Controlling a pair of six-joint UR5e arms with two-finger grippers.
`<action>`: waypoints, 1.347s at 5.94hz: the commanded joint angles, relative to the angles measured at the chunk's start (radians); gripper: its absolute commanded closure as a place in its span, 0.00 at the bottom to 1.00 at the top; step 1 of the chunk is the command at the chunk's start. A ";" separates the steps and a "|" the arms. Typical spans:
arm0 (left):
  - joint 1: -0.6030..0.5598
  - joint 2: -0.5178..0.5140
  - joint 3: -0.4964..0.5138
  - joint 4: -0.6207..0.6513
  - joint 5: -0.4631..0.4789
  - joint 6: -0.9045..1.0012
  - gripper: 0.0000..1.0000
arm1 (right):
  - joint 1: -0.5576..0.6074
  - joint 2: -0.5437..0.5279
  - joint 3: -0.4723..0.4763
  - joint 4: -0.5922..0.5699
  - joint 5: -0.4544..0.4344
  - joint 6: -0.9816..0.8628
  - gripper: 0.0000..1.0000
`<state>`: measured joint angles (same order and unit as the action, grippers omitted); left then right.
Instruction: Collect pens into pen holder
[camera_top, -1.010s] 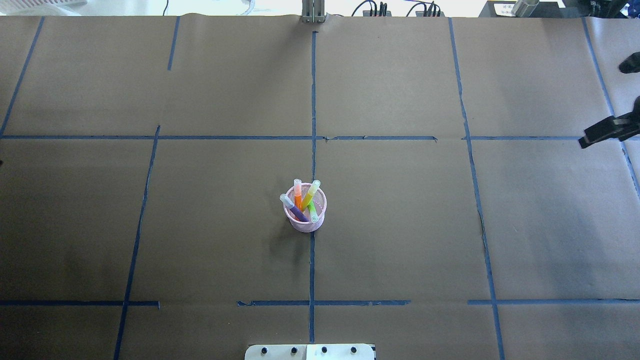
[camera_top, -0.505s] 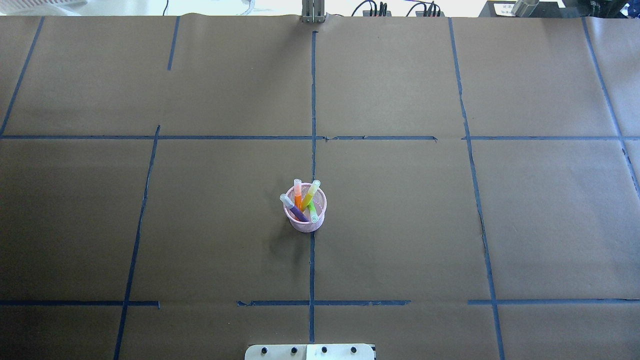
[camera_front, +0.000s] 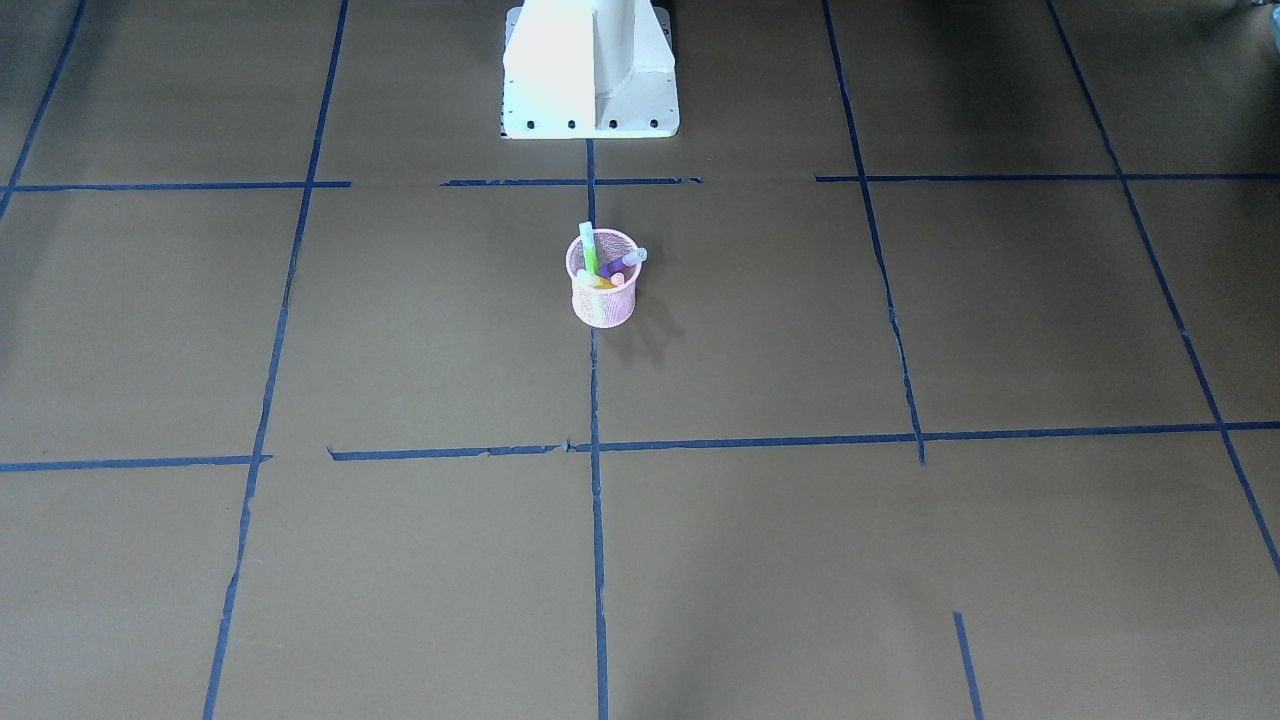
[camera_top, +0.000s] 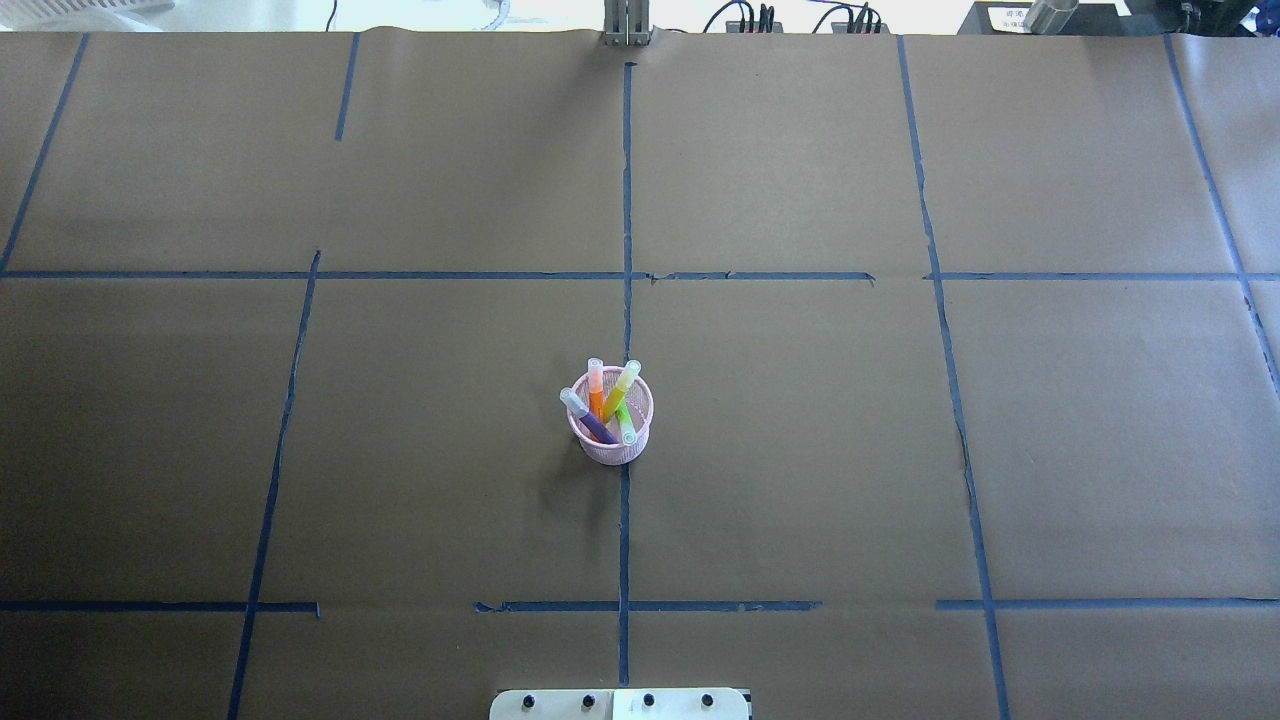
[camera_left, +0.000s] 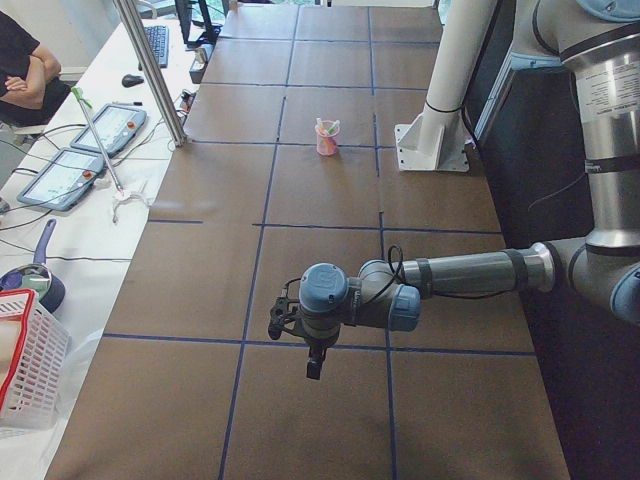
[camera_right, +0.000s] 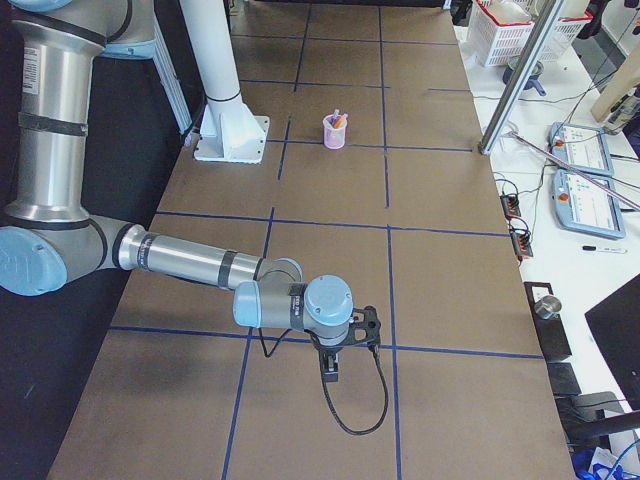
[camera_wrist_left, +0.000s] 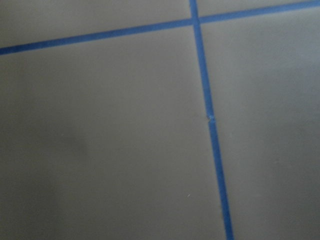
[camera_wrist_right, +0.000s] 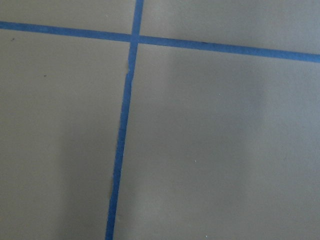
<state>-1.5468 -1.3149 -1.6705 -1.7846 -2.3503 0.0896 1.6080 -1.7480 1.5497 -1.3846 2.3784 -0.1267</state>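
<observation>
The pink mesh pen holder (camera_top: 612, 449) stands upright on the centre tape line, a little toward the robot. Inside it stand a purple pen (camera_top: 592, 421), an orange pen (camera_top: 596, 392), a yellow-green pen (camera_top: 621, 386) and a bright green pen (camera_top: 625, 426), cap ends up. It also shows in the front view (camera_front: 603, 305). My left gripper (camera_left: 313, 366) shows only in the left side view, low over the table's left end and far from the holder. My right gripper (camera_right: 332, 371) shows only in the right side view, over the right end. I cannot tell whether either is open or shut.
The table is covered in brown paper with a blue tape grid (camera_top: 626, 270). The robot's white base (camera_front: 590, 70) stands behind the holder. Both wrist views show only paper and tape lines. Operator tablets (camera_right: 580, 150) and a white basket (camera_left: 25, 360) lie off the table's long side opposite the base.
My right gripper, at the overhead view's right edge one second ago, has left that view. The holder and pens have not moved.
</observation>
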 joint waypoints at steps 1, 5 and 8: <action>-0.009 -0.004 -0.044 0.113 -0.043 0.016 0.00 | 0.007 -0.025 -0.026 0.010 0.021 0.002 0.00; -0.015 0.005 -0.204 0.261 -0.044 0.010 0.00 | -0.002 -0.019 0.215 -0.144 -0.045 0.035 0.00; -0.015 -0.007 -0.233 0.271 0.056 0.010 0.00 | -0.039 -0.034 0.240 -0.156 -0.057 0.025 0.00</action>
<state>-1.5620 -1.3174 -1.8945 -1.5148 -2.3590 0.0996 1.5860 -1.7812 1.7806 -1.5366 2.3289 -0.1007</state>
